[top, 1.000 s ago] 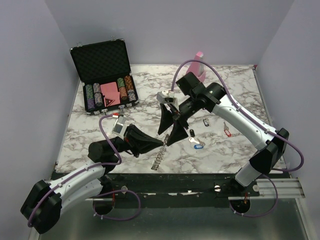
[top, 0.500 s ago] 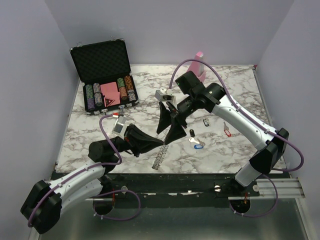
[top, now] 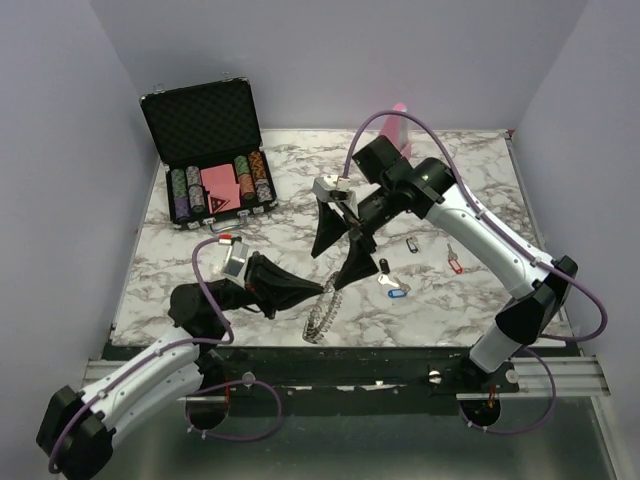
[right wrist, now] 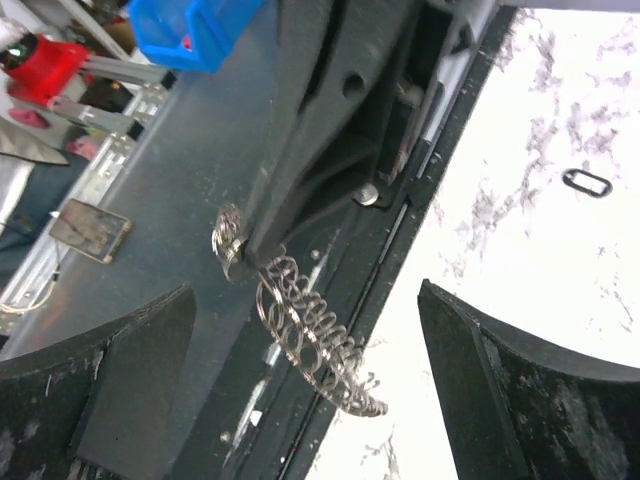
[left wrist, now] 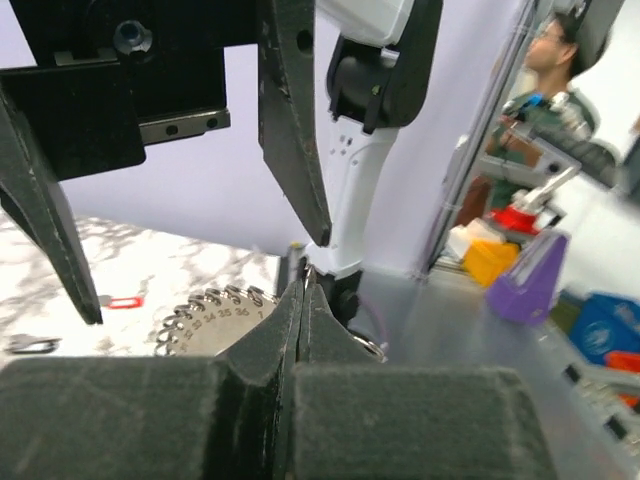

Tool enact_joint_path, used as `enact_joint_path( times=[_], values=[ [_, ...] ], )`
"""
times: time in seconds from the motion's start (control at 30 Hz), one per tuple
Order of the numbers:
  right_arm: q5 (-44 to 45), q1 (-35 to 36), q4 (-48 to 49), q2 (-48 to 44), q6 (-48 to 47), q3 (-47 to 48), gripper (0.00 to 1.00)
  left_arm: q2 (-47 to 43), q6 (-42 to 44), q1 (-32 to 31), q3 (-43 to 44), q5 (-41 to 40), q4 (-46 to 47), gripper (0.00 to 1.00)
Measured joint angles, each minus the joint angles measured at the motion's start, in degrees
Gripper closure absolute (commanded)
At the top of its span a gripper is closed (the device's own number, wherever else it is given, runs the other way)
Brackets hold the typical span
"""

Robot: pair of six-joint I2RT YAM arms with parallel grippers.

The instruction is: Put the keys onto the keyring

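The keyring (top: 319, 320) hangs from the left gripper (top: 323, 290), whose fingers (left wrist: 250, 400) are pressed tight together with the ring's upper rim pinched at their very tips. From above the ring shows edge-on, like a coil, its long axis running from those tips toward the near edge of the table (top: 250, 215). Whether its low end rests on anything I cannot tell. The right gripper (top: 330, 272) stands just beyond the keyring on the far side, its 2 fingers spread wide and empty, tips pointing down and toward the ring. The right wrist view shows the ring lying between and past the 2 spread pads, touching neither. The keys (top: 397, 291) all lie flat on the marble to the right of the keyring, none threaded on it. The closest, a black-headed one and a blue-tagged one, are just past the right gripper's outer finger, and a red one is farthest from the ring. I judge the coming move to turn on this: the keys lie to the right of the open fingers, not between them, so the right gripper is set to close here at the keyring, not to swing away to reach one. Count: 1 keyring, 2 grippers, and 4 coloured heads or tags that I can make out (2 black, 1 blue, 1 red). The bare silver blades are too small to count surely.
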Motion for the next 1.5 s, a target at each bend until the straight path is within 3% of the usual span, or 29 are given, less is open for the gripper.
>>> enact_joint_path(
  times=[0.1,0.23,0.4,0.57,0.7,0.8,1.0,1.5],
  values=[
    [4.7,0.0,3.0,-2.1,2.6,-0.9,0.00,-9.2,11.3,0.0,2.5,-1.1,-17.2,1.00],
    [17.9,-0.1,12.7,-6.4,12.7,-5.6,0.00,-17.0,24.2,-0.1,7.0,-7.3,-35.5,1.00],
    [27.5,-0.5,22.1,-6.3,22.8,-8.2,0.02,-18.2,31.7,-0.2,8.6,-17.7,-48.9,1.00],
    [33.2,-0.8,27.6,-5.9,28.0,-9.0,0.30,-15.0,32.9,-0.2,10.4,-25.9,-57.8,1.00],
    [40.2,-0.8,32.2,-5.9,30.3,-11.0,0.63,-13.4,32.0,-0.2,10.9,-29.9,-59.8,1.00],
    [46.0,-0.8,34.5,-5.6,32.3,-13.9,0.71,-12.9,30.5,-0.2,10.9,-32.3,-60.0,1.00],
    [50.2,-0.5,36.7,-2.4,35.0,-14.4,0.71,-10.0,28.3,-0.3,10.9,-34.6,-58.1,1.00],
    [44.5,2.8,37.3,-1.9,34.8,-15.1,0.71,-8.1,27.3,-0.4,11.0,-38.3,-55.6,1.00]
  ],
)
